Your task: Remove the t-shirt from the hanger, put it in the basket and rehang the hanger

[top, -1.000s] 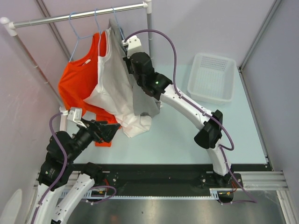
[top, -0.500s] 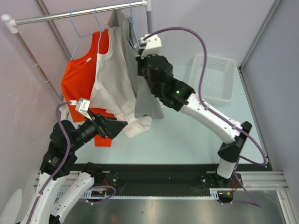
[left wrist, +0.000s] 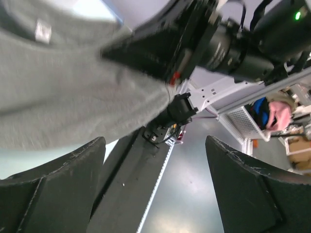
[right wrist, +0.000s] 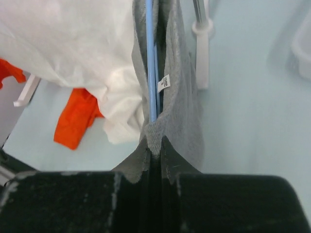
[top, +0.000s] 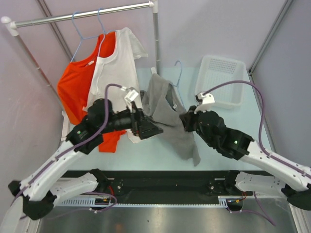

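The grey t-shirt (top: 167, 114) is off the rail and hangs on its blue hanger (top: 178, 73) over the middle of the table. My right gripper (top: 187, 121) is shut on the shirt's collar edge together with the hanger. The right wrist view shows the fabric (right wrist: 180, 111) pinched in the gripper (right wrist: 154, 148) and the blue hanger (right wrist: 151, 73) running away from it. My left gripper (top: 156, 131) is open just left of the shirt's lower part. From the left wrist, the grey t-shirt (left wrist: 73, 87) lies above the open gripper (left wrist: 154, 141), which holds nothing.
An orange t-shirt (top: 80, 82) and a white t-shirt (top: 116, 68) hang on the rail (top: 82, 14) at the back left, on hangers. A white basket (top: 221, 80) sits at the back right.
My right arm has lifted the grey t-shirt and hanger off the rail and brought them forward over the table. My left arm has swung right, up to the shirt, still open.
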### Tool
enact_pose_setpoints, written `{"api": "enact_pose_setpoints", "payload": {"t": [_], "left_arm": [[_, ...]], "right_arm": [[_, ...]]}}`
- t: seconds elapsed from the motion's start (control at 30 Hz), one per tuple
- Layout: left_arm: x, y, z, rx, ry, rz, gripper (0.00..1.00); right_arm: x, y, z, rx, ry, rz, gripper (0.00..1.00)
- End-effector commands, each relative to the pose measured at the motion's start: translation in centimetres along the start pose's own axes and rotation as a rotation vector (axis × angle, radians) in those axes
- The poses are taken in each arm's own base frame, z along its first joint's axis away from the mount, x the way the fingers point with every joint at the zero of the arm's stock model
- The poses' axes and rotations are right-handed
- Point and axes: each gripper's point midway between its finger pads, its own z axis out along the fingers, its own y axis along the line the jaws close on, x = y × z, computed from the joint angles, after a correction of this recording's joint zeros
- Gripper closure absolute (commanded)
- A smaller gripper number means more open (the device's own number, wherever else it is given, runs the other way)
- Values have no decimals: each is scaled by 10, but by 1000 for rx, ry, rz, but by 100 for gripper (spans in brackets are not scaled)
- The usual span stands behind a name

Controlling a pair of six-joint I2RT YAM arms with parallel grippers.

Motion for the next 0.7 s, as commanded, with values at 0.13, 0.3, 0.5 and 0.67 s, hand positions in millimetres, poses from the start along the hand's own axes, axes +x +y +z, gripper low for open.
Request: {"api": "enact_pose_setpoints", "payload": {"t": [0.13, 0.3, 0.5, 0.67], "left_arm": [[-65, -9, 29, -145, -262, 104, 12], [-91, -3, 39, -229, -286, 170, 18], [-116, -18, 47, -200, -283, 379, 32], [-110, -4, 66, -233, -230, 397, 31]], "right_arm": [[15, 3, -46, -136, 70, 193, 100], [16, 26, -66, -317, 101, 167, 100], [16, 38, -74, -393, 124, 165, 100], [18, 45, -73, -421, 132, 184, 100]]}}
